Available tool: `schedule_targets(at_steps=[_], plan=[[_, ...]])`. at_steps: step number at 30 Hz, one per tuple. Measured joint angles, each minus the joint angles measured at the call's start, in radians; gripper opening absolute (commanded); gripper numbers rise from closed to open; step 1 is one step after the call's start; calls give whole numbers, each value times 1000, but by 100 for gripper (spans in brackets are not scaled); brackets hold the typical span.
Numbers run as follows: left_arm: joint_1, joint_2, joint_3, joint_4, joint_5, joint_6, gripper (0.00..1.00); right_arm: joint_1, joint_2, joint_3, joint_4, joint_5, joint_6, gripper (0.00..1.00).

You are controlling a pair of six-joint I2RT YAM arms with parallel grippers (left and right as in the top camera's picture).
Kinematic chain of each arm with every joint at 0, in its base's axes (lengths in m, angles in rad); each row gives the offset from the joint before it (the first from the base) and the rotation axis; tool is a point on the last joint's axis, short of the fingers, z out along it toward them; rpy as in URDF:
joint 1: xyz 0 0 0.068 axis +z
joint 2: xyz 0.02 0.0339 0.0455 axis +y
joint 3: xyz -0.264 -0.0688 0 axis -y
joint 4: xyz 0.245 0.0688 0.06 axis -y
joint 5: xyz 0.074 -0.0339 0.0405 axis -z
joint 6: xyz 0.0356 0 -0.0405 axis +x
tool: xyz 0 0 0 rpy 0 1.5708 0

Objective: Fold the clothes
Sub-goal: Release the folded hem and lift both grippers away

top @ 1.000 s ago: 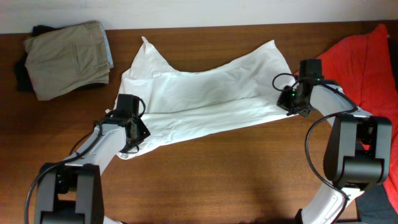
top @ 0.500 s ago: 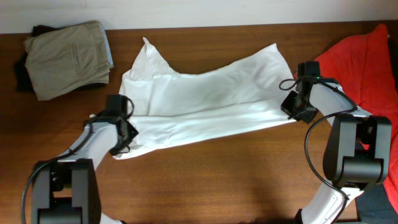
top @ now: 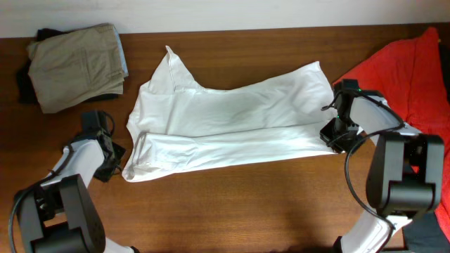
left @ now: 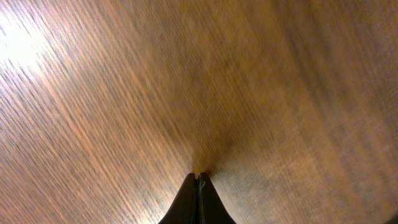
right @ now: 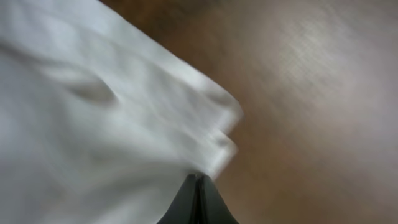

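Pale grey arms (top: pixel 373 112), looping black cables (top: pixel 348 165), dark tapered fingers (left: pixel 189 202).

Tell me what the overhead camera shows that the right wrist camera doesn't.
Only overhead: the folded khaki garment, the red crumpled cloth and the left gripper. Only right wrist: a close look at the right gripper, its tips closed at a corner of the white thin-fabric shirt. Both: that shirt and the brown wooden table.

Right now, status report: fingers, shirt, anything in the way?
Left fingers shut, empty, over bare table. Right fingers shut on white shirt corner. Khaki pile, red garment at the sides, nothing blocking.
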Motion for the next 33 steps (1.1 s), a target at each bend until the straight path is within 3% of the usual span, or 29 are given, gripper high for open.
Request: schedule_targets(at_steps=[4, 5, 6, 7, 8, 9, 10, 13, 17, 21, 24, 33], plan=[[13, 4, 89, -42, -1, 21, 1, 0, -116, -3, -78, 4, 15, 4], [14, 4, 116, -53, -1, 31, 1, 0, -156, -3, -93, 4, 15, 8], [14, 4, 143, -69, -2, 39, 7, 0, -202, -3, -93, 4, 11, 64], [13, 3, 183, -93, -3, 50, 17, 0, -245, -2, -84, 4, 3, 81], [13, 2, 198, -99, -3, 59, 33, 0, -268, -4, -37, 5, -39, 86], [13, 0, 209, -108, -1, 58, 57, 0, -279, -4, 5, 5, -67, 87], [13, -3, 216, -111, 2, 69, 71, 0, -284, -4, 33, 5, -90, 89], [13, -12, 225, -129, 25, 71, 86, 0, -284, -4, 97, 6, -165, 89], [13, -13, 226, -183, 54, 76, 97, 0, -249, -4, 143, -10, -229, 85], [13, -13, 226, -220, 94, 78, 99, 0, -158, -4, 174, -32, -256, 55], [13, -13, 225, -229, 118, 78, 99, 0, -93, -4, 210, -51, -271, 47], [13, -13, 225, -231, 134, 78, 99, 0, -50, -5, 225, -85, -275, 52]])
